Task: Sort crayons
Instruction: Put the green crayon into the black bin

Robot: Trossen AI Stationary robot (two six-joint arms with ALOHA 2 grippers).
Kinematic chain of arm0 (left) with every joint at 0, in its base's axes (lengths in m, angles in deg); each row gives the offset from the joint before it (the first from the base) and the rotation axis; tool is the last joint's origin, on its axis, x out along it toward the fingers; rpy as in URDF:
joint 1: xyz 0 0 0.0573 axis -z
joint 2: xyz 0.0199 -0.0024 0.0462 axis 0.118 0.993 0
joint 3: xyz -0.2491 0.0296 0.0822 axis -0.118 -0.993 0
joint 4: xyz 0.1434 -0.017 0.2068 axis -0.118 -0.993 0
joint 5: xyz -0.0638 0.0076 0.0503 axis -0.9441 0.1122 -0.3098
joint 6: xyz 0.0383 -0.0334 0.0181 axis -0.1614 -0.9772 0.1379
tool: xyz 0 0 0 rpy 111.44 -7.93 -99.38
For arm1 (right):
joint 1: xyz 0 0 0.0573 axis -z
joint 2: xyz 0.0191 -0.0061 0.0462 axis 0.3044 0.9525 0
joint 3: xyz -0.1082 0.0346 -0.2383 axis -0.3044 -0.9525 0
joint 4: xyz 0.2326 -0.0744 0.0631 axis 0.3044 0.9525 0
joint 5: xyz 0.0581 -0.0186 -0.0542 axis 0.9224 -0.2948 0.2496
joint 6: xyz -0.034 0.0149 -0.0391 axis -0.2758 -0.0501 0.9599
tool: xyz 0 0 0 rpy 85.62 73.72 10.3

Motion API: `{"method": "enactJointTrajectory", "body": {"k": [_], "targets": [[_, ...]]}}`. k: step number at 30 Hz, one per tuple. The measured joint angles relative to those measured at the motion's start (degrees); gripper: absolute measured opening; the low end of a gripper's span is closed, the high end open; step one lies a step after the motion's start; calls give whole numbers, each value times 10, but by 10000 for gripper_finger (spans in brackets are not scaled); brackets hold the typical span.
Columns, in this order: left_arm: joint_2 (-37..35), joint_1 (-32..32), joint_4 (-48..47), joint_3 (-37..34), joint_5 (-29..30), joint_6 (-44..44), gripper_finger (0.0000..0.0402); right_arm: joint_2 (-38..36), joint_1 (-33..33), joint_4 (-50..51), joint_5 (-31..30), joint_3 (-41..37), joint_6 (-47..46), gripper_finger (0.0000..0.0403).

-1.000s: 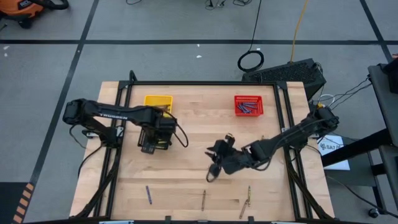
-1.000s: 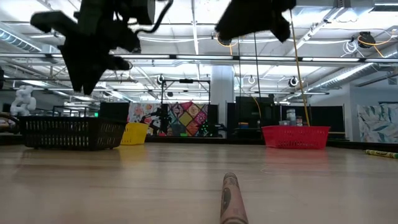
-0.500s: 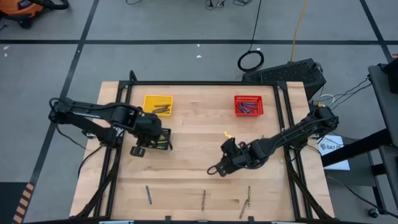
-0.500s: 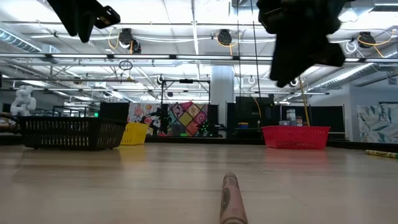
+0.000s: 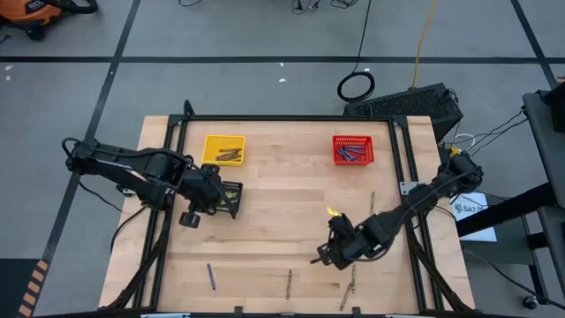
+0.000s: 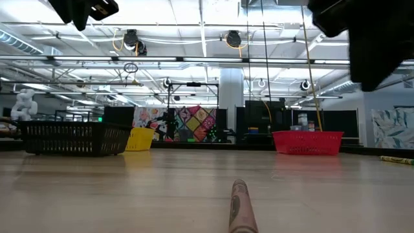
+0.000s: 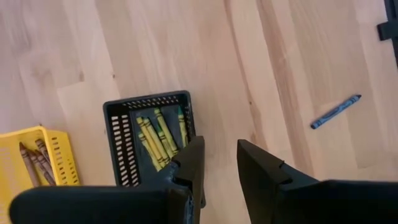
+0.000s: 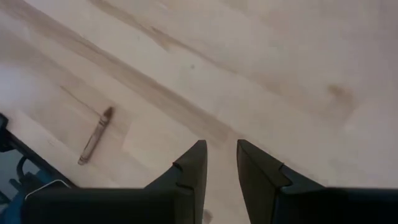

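While its jaws stand slightly parted and empty, the right gripper (image 5: 323, 257) should descend squarely over the brown crayon (image 8: 95, 135).

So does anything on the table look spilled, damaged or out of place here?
Nothing spilled or damaged. A blue crayon, a brown crayon and a yellow-green crayon lie loose near the table's front edge, outside the yellow basket, red basket and black basket.

Yellow basket (image 5: 223, 148), red basket (image 5: 353, 149) (black, perhaps, in front of the yellow).

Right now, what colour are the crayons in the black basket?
Yellow-green crayons, clearest in the left wrist view.
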Motion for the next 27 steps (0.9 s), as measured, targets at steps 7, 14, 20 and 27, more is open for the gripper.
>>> {"method": "enactJointTrajectory", "body": {"k": [7, 14, 20, 27], "targets": [[0, 0, 12, 0, 0, 0, 93, 4, -56, 19, -3, 0, -117, 75], [0, 0, 11, 0, 1, -1, 93, 33, -103, 26, 0, 0, -225, 75], [0, 0, 22, 0, 1, -1, 93, 47, -132, 25, 0, 0, -281, 75], [0, 0, 27, 0, 1, 0, 93, 47, -159, 31, 0, 0, -322, 75]]}}
